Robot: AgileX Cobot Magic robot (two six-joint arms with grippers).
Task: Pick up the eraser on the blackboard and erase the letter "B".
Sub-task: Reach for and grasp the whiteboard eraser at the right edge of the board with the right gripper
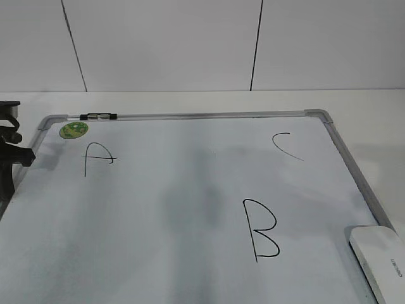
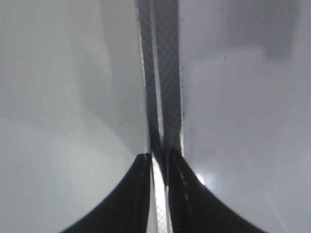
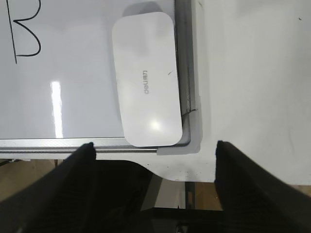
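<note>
The eraser [image 1: 380,256] is a white rounded block with grey lettering, lying flat in the near right corner of the blackboard [image 1: 190,133]. The black letter "B" [image 1: 261,229] is drawn to its left, whole. In the right wrist view the eraser [image 3: 146,80] lies against the board's frame [image 3: 183,73], with part of the "B" [image 3: 25,36] at the top left. My right gripper [image 3: 153,144] is open and empty, just short of the eraser, over the board's corner. My left gripper [image 2: 158,158] is shut and empty over the board's left frame [image 2: 163,73]; it also shows in the exterior view [image 1: 11,155].
A small black-and-silver marker [image 1: 100,116] lies on the board's far frame, beside a round green sticker [image 1: 73,130]. Letters "A" [image 1: 98,157] and "C" [image 1: 285,145] are on the board. The table's front edge [image 3: 194,175] is just below the board's corner.
</note>
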